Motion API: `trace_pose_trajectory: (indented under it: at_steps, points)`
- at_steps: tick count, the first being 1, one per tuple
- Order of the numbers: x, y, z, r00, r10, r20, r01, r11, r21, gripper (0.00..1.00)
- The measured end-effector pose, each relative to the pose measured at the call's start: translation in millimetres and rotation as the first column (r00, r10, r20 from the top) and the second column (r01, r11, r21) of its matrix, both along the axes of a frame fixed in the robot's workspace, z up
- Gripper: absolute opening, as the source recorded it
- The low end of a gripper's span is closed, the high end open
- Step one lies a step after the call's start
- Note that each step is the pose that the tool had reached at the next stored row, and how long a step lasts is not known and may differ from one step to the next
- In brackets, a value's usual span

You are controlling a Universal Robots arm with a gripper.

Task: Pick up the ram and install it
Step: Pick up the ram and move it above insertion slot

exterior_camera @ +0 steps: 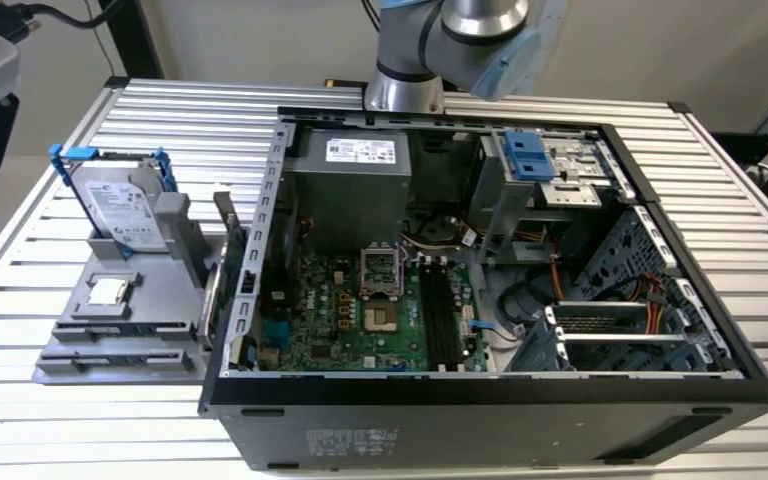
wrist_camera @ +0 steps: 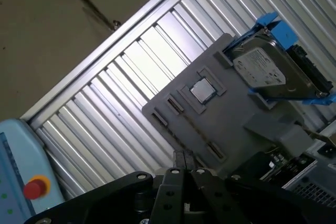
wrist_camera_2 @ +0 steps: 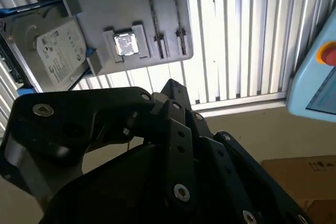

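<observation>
Gripper (wrist_camera: 182, 153): fingers together, holding nothing, above the grey fixture (wrist_camera_2: 118, 3).
Ram (wrist_camera_2: 153, 11): apparently the thin dark strip standing edge-on in a fixture slot, well apart from the gripper.
Handling: likely light, stiff, fragile; grip the flat faces mid-length.

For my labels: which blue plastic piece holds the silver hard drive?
The blue plastic frame on the grey holder outside the black computer case; it wraps the silver hard drive. The other blue piece sits inside the case.
</observation>
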State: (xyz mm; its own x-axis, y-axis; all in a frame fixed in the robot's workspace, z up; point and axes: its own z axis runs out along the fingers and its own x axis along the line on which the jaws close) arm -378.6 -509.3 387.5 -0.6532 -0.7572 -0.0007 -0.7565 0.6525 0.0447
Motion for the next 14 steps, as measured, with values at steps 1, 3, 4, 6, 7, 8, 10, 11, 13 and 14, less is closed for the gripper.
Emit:
trace_pose_trajectory:
  at_steps: [1,3,4,6,7,8,10,11,13,14]
  points:
    - [-0.1,0.0,0.1,0.9999,0.014,-0.0001,-0.014,0.9999,-0.0001,0.0]
    - [-0.4,0.0,0.2,0.9992,0.04,-0.0002,-0.04,0.9992,-0.0002,0.0]
    - [-0.5,0.0,0.2,0.9986,0.054,-0.0002,-0.054,0.9986,-0.0002,0.0]
    - [-0.5,0.0,0.0,0.9967,0.081,0.0001,-0.081,0.9967,0.0,0.0]
    - [-0.5,-0.1,0.0,0.9958,0.092,0.0001,-0.092,0.9958,0.0,0.0]
    - [-0.6,0.0,0.0,0.9949,0.101,0.0001,-0.101,0.9949,0.0,0.0]
    - [-0.9,0.0,0.1,0.993,0.118,0.0002,-0.118,0.993,-0.0001,0.0]
    - [-0.9,0.0,0.1,0.9916,0.129,0.0004,-0.129,0.9916,-0.0002,0.0]
    - [-0.9,0.0,0.0,0.9862,0.165,0.0006,-0.165,0.9862,-0.0002,0.0]
    - [-0.9,0.0,0.0,0.9831,0.183,0.0016,-0.183,0.9831,-0.0004,0.0]
